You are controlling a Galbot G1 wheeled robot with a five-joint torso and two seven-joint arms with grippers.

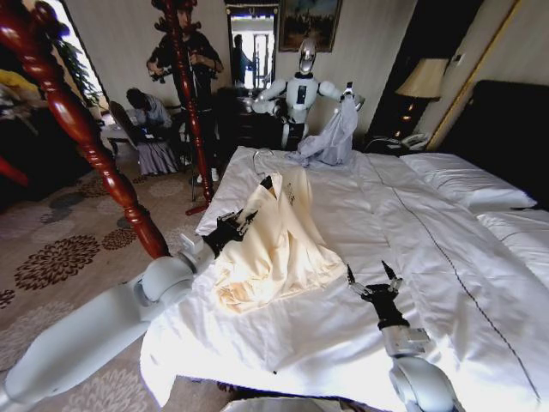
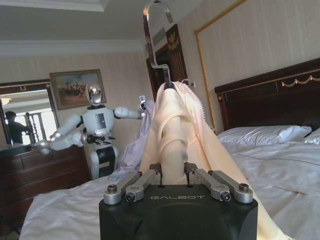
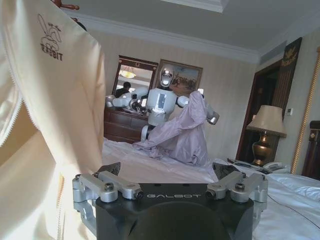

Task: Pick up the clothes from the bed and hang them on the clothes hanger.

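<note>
Head view: the cream clothes (image 1: 273,240) are held up over the bed (image 1: 446,257), left hand (image 1: 230,227) clamped on them. Left wrist view: the clothes hanger (image 2: 159,45) tops the fabric. Right wrist view: right hand (image 3: 169,172), fingers apart, beside the clothes.

A pale cream-yellow soft-fabric sweatshirt (image 1: 273,245) is held up over the white-sheeted bed (image 1: 446,257), showing a small dark chest mark. A thin dark stitched line is running across the bed's white sheets. On the sweatshirt, a slim black hanger (image 1: 267,182) is showing a silver wire hook. Beside the bed, a reddish-brown turned wooden post (image 1: 77,129) is standing over a beige carpet with dark floral medallions (image 1: 56,262).
</note>
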